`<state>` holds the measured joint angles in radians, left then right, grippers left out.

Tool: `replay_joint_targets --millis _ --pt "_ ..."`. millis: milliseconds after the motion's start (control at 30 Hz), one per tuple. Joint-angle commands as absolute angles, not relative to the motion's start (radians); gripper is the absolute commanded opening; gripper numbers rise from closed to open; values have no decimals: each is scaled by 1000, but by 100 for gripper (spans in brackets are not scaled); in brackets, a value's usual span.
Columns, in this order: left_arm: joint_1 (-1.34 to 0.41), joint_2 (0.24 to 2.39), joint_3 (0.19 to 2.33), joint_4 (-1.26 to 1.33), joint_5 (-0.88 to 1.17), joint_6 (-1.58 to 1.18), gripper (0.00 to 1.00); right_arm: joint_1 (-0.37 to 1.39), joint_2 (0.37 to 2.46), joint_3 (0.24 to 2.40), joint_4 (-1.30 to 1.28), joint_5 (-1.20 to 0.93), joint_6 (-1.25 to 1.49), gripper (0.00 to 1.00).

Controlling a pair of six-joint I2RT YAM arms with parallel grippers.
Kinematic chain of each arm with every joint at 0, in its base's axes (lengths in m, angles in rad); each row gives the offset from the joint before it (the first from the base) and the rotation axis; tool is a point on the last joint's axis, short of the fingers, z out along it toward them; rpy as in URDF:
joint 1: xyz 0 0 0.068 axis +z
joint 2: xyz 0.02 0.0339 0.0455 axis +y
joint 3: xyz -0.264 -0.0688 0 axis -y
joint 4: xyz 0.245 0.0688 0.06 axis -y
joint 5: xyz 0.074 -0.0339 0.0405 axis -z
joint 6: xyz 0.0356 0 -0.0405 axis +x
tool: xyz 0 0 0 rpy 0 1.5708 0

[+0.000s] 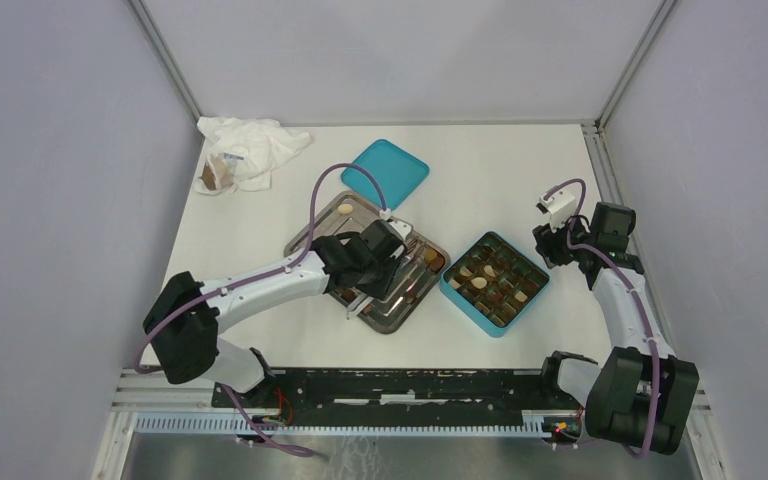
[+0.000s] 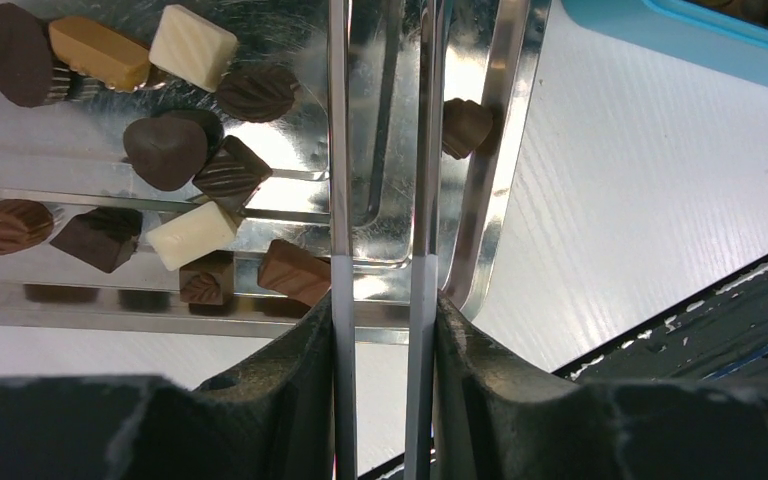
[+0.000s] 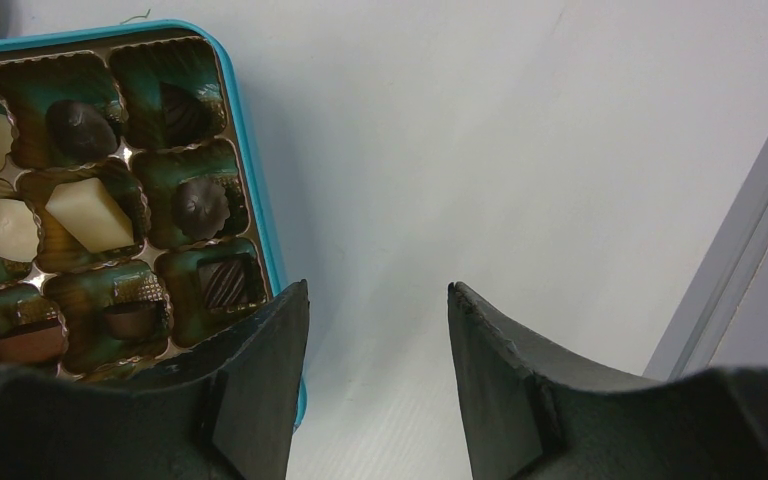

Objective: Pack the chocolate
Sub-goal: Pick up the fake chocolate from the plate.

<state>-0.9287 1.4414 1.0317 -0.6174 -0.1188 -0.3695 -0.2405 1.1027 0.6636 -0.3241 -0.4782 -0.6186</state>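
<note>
Two thin blades of the tweezers (image 2: 338, 150) run fwd out of my L gripper (image 2: 382, 300). Its fingers are clamped on that tool, and the tips stand a narrow gap apart w/ nothing between them, only bare steel tray (image 2: 500, 150) below. Most of the chocolate (image 2: 190, 235) still loose in the tray sits off to the left of the blades: dark, light brown and white pieces, several touching. One lone dark piece (image 2: 465, 125) lies just right of the right blade, tight against the tray wall.

My R gripper (image 3: 378, 300) is spread wide and empty over bare tabletop (image 3: 460, 150). The teal box (image 3: 260, 230) is just to its left, and most cells I can see there already hold a piece.

Risks from here, as I judge them:
- Closing now pinches air, since nothing is lined up in the gap.
- Going for the lone piece, the wall leaves no room for the outer blade. It could tip over the rim onto the tabletop.
- In the cluster, a blade may catch two pieces or knock a neighbour.
- Rounded, smooth pieces could squirt out of thin tips, esp. mid-carry.
- Tweezers may twist in my grip if the tips scrape steel.
- A drop into a filled cell would stack pieces.
- R finger is close to the box corner and could nudge it.
</note>
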Motion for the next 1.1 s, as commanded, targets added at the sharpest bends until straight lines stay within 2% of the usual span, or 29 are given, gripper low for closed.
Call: replay_joint_targets --millis 0,300,1067 --pt "-928 1463 1084 -560 -81 -302 40 -244 1095 692 -314 -495 -629 59" --pt "-929 1479 1083 -521 -24 -306 40 -244 1096 692 -316 -496 -630 59" --pt "-935 1531 1105 -528 -37 -296 43 -244 1097 692 -316 -496 -632 59"
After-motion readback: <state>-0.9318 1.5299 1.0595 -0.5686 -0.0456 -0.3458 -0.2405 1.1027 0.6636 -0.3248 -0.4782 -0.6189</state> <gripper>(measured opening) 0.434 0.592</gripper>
